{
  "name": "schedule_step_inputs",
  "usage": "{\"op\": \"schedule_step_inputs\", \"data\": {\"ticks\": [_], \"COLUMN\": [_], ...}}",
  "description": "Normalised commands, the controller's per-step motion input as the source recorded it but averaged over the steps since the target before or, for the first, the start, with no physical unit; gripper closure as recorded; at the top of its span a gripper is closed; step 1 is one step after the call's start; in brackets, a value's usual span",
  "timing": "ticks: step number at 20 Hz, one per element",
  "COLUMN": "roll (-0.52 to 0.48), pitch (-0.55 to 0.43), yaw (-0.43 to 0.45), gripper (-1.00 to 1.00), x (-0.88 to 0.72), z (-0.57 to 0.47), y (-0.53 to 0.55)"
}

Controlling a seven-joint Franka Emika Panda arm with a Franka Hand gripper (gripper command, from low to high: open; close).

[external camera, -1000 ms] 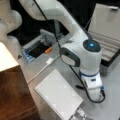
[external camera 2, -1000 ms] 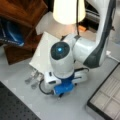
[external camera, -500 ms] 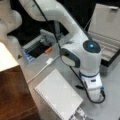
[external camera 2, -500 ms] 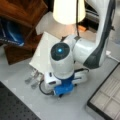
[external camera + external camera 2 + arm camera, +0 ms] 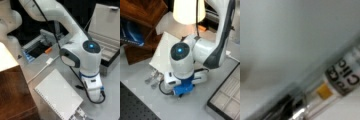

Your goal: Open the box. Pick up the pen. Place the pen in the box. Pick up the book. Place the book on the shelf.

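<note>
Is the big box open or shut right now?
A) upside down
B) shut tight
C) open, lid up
C: in both front views the box has its lid raised, and its beige compartments show.

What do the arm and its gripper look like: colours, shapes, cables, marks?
The arm is glossy white with rounded links and dark grey bands at the joints. A round dark cap with a blue light tops the wrist. A blue ring and a black cable sit below it. The gripper shows in a front view as fingers at a blue mount under a white body.
</note>
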Motion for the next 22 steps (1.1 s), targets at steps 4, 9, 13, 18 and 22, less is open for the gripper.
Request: {"op": "schedule_step_inputs", "data": {"ticks": [4, 9, 13, 18, 22], "roll": [-0.137, -0.124, -0.127, -0.139, -0.164], "pitch": [-0.077, -0.075, -0.065, -0.039, 0.029], "yaw": [0.008, 0.018, 0.025, 0.016, 0.001], "gripper": [1.0, 1.0, 1.0, 1.0, 1.0], "x": [0.0, -0.03, -0.06, -0.09, -0.14], "z": [-0.03, -0.04, -0.02, 0.06, 0.21], "y": [-0.03, 0.0, -0.01, 0.02, 0.07]}}
